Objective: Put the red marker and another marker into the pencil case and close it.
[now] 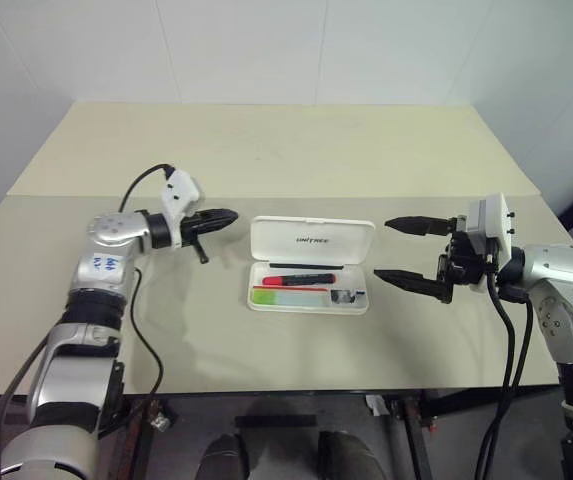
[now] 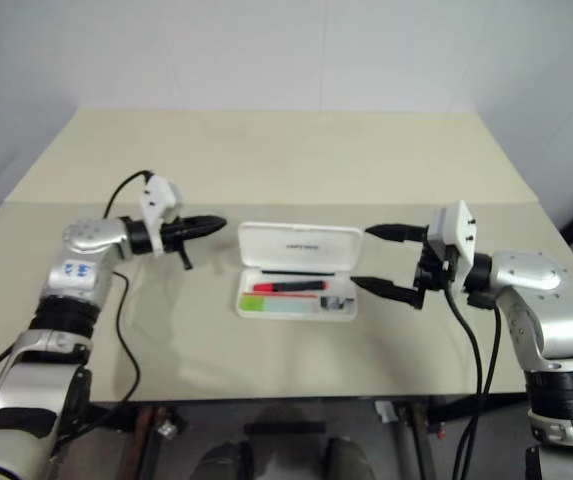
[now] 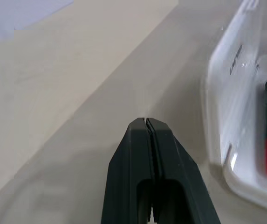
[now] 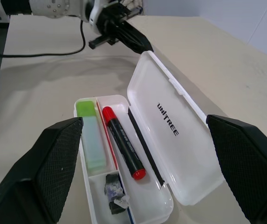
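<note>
Case (image 1: 311, 265) between left hand (image 1: 228, 215) and right hand (image 1: 394, 250)

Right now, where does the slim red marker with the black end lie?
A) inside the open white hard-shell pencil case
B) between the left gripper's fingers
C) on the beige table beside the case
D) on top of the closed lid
A: the slim red marker with the black end lies in the tray of the open white hard-shell pencil case, beside the light green marker.
</note>
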Controlling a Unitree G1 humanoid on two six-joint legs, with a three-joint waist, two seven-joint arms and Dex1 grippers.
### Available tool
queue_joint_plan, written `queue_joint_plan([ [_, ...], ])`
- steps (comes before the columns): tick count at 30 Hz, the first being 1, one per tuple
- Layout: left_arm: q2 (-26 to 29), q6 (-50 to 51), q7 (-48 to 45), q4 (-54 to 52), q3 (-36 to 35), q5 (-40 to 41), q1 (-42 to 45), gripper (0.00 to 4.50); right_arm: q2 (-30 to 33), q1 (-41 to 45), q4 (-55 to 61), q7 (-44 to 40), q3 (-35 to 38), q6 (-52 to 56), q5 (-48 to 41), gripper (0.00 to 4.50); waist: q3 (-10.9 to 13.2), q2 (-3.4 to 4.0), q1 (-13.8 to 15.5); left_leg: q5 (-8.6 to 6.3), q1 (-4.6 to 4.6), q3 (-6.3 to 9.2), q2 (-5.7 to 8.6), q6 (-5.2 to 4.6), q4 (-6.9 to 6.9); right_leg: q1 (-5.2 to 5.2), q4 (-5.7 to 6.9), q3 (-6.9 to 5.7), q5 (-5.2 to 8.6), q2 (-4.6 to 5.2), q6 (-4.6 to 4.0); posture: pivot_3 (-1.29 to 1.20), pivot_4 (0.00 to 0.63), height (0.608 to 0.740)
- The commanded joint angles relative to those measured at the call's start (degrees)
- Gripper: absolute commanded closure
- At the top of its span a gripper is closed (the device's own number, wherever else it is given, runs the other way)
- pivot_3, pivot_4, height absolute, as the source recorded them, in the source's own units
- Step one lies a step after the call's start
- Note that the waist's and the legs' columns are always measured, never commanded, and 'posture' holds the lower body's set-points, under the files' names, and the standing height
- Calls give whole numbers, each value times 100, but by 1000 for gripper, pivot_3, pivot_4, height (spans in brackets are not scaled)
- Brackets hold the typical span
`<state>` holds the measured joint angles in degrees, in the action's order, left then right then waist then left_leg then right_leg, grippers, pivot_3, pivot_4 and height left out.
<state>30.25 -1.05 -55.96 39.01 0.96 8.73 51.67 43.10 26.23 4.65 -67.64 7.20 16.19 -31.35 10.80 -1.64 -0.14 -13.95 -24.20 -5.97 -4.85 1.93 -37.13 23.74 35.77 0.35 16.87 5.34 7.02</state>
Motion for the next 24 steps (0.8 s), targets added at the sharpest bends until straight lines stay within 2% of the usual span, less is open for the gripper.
queue_joint_plan([
  [1,-97,-413,-152,182,-44,15,215,4465,6,-24,263,73,109,-76,-31,0,0,0,-1,1,-1,-1,0,2,1,0,-1,0,0,0,0,0,150,740],
  [6,-225,-513,-575,119,-162,279,166,4465,-2,-122,336,155,150,-78,-55,0,0,0,17,2,-3,-1,0,3,0,0,-5,-1,0,1,0,0,150,740],
  [13,-235,-581,-1345,-489,-77,526,-155,4465,-44,-165,330,205,142,-124,-51,0,0,0,14,1,-3,-1,0,3,-2,-1,-2,0,0,0,1,0,150,740],
  [18,-156,-699,-1734,-829,217,330,-420,4465,-76,-161,294,224,135,-162,-34,0,0,0,14,1,-1,-1,0,3,-3,-1,0,0,0,0,1,0,150,740],
  [24,-187,-737,-1437,-1041,790,-366,-657,4465,-128,-243,322,313,145,-221,-26,0,0,0,14,-2,0,1,0,-4,-7,-4,2,0,-1,1,1,0,150,740],
])
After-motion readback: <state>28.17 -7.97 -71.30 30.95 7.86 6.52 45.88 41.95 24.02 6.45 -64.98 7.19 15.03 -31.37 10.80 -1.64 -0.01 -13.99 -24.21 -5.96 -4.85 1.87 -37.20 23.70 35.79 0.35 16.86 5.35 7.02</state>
